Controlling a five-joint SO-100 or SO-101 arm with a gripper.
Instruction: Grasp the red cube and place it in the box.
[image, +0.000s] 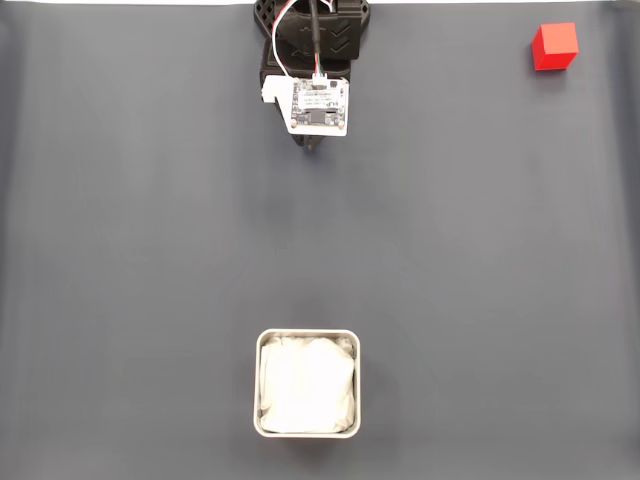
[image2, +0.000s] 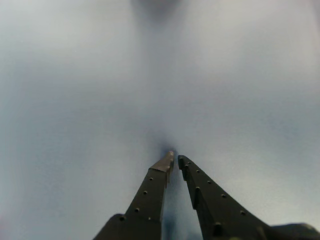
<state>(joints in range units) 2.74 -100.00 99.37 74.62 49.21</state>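
- Looking down in the fixed view, the arm (image: 312, 40) sits at the top centre of a dark grey tabletop (image: 150, 250), with a white circuit board (image: 320, 106) mounted on its wrist facing the camera.
- The end effector (image: 314, 143) pokes out just below that board; from this angle I cannot tell how far its jaws stand apart.
- The red cube (image: 554, 46) rests in the top right corner, well apart from the arm.
- The box (image: 307, 384) lies at the bottom centre, silvery rim around a white lining, nothing red inside it.
- In the wrist view, the end effector (image2: 174, 158) rises from the bottom edge as two dark, studded fingers (image2: 150, 192) whose tips nearly meet, leaving a narrow gap and gripping nothing.
- Beyond the tips lies blurred grey tabletop (image2: 75, 100).
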